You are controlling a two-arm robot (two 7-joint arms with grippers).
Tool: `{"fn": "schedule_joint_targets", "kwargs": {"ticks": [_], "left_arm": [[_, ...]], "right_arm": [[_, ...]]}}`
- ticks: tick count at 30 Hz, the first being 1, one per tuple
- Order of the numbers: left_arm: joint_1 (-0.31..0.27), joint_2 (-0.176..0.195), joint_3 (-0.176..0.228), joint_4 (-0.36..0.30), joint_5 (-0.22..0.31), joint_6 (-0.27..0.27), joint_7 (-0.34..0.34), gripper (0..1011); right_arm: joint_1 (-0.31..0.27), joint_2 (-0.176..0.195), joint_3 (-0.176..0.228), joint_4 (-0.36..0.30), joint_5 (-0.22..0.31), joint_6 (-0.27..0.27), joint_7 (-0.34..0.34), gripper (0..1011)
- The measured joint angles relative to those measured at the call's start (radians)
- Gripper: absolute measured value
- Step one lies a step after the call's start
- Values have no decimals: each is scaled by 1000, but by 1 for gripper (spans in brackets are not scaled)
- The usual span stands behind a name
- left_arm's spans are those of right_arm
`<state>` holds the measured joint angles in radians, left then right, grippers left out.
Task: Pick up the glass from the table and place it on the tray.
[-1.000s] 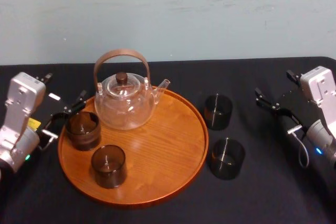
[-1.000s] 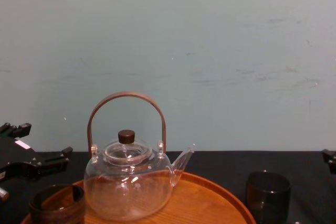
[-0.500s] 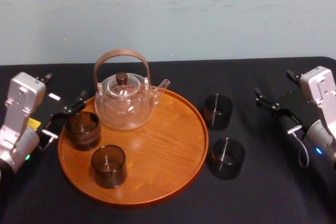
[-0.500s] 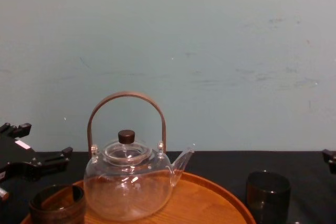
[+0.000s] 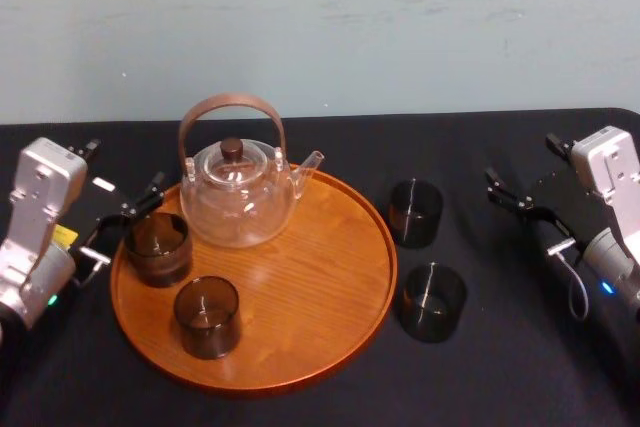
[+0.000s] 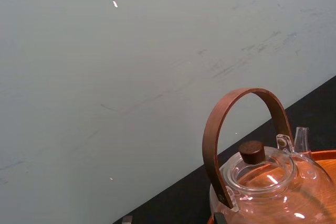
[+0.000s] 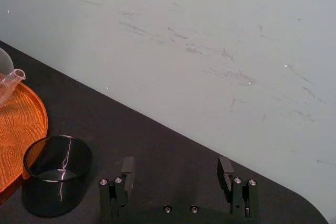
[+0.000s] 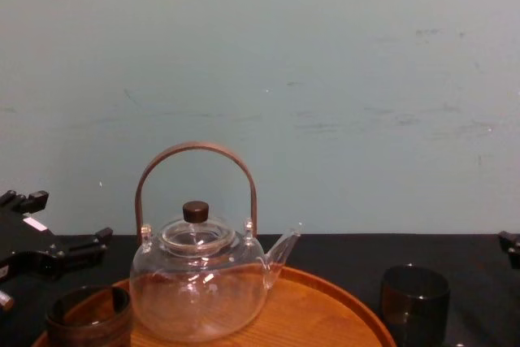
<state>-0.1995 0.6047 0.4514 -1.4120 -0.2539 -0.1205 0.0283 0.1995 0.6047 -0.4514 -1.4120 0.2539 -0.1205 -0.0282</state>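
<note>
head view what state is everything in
tray, flat on the table, loaded
teapot, upright on the tray, lid on
back tray glass, upright, empty
front tray glass, upright, empty
back table glass, upright, off the tray
front table glass, upright, off the tray
left gripper, open, by the tray's left side
right gripper, open, holding nothing

Our left arm (image 5: 35, 237) sits by the left edge of the worktop (image 5: 520, 377), with its grey wrist tipped up. Our left tool (image 5: 122, 175) points in toward the middle, its two black fingers (image 5: 150, 195) spread apart. Our right arm (image 5: 615, 237) sits by the right edge. Our right tool (image 5: 525, 165) points in too, fingers wide apart.
</note>
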Motion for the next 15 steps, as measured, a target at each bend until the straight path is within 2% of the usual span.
{"fn": "schedule_joint_targets", "kwargs": {"ticks": [8,15], "left_arm": [[0,0,0,0,0,0,0,1001],[0,0,0,0,0,0,0,1001]], "right_arm": [[-5,1,8,-5,0,5,14,1002],[-33,25,32,-52,21,56,66,1002]]}}
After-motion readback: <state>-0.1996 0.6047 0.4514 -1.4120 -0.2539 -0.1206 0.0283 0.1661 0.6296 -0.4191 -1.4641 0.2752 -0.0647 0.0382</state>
